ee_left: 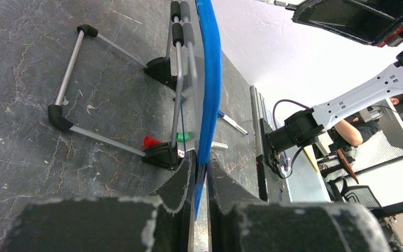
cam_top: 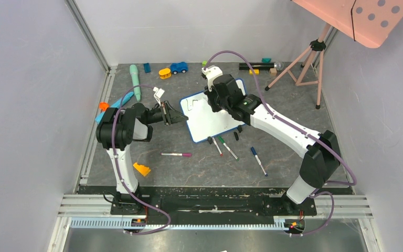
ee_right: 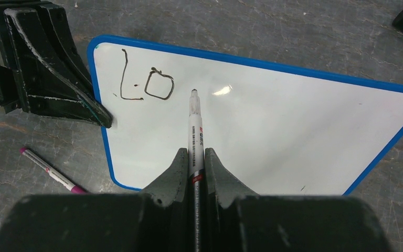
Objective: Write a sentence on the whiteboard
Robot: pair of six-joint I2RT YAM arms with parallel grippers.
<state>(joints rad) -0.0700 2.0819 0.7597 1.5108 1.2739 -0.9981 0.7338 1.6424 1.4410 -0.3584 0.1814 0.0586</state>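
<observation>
Black-inked, showing only "Lo" of the sentence (ee_right: pixel 147 82) at upper left of the whiteboard (cam_top: pixel 210 122) sitting mid-frame, pinching its blue edge in the left gripper (ee_left: pixel 200 170), clamping a marker (ee_right: pixel 194 131) in the right gripper (ee_right: pixel 193 157).

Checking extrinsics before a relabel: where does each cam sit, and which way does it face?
Top external: above and behind the bases, looking down on the table; left arm and right arm meet at the whiteboard.
Left wrist: low over the table, looking along the whiteboard's blue edge; its left pincer clamps that edge.
Right wrist: above the whiteboard, looking down at the writing "Lo"; its right pincer holds a marker.
Shared: the right wrist view also shows the left pincer on the whiteboard's edge.
</observation>
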